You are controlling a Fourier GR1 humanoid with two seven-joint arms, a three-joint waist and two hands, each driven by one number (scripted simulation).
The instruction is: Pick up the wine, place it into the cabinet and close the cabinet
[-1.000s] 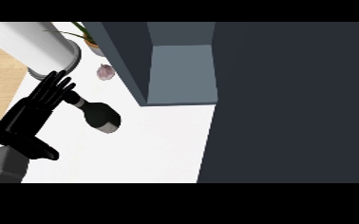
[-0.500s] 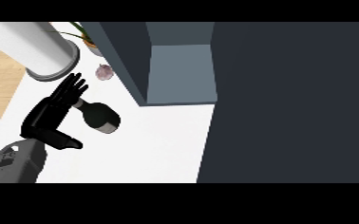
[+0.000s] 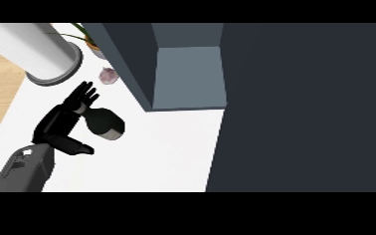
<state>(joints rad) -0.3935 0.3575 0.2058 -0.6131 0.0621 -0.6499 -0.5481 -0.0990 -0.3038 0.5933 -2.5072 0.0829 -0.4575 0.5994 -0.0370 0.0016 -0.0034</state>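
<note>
while the black left hand [image 3: 62, 120] hovers spread, fingers straight, the dark rounded wine bottle [image 3: 105, 121] stands just beside its palm, ungrasped. step: pick-up approach. next move likely needs fingers curling round the bottle.

the wine bottle [image 3: 104, 122] was stood on the worktop [image 3: 165, 152], just right of the left hand [image 3: 60, 122]. behind them a cylinder [image 3: 40, 52] was stood at the left, with a small object [image 3: 109, 75] between it and the cabinet [image 3: 187, 74]. a plant [image 3: 86, 36] was set behind, beside the cabinet's left wall.
</note>
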